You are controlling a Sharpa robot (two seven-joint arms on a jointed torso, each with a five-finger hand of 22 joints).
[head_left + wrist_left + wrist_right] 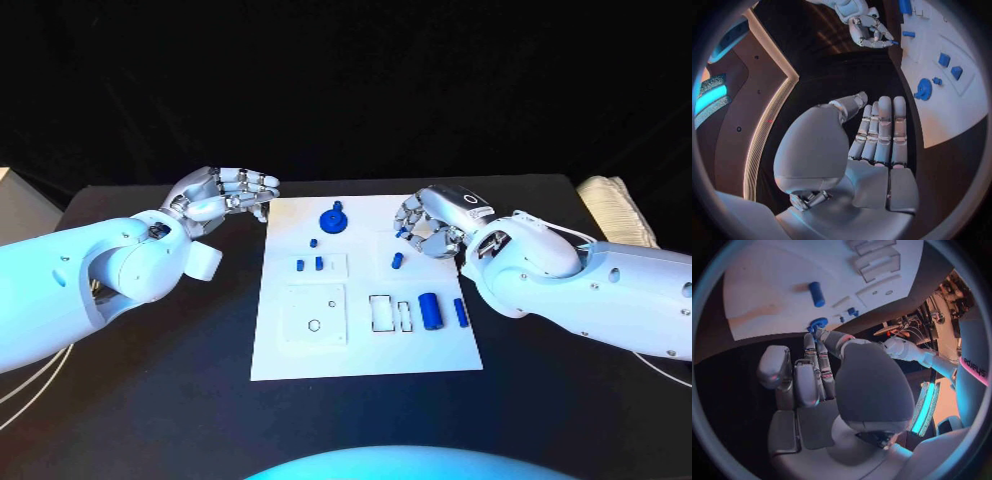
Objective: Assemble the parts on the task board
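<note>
The white task board (433, 355) lies in the middle of the table. On it are a round blue part (335, 220) (924, 89), a few small blue pieces (309, 264), a short blue peg (397, 261) (817, 293) and blue cylinders (460, 312) beside empty slots (381, 312). My right hand (433, 222) (870, 32) hovers over the board's far right area, fingers curled, and pinches a small blue part (401, 233) (894, 43) at its fingertips. My left hand (224, 195) (879, 135) hangs just off the board's far left corner, fingers side by side, holding nothing.
A square white inset (315, 315) with two small holes sits in the board's near left part. A pale bundle (617, 210) lies at the table's far right edge. Bare black table (159, 400) surrounds the board.
</note>
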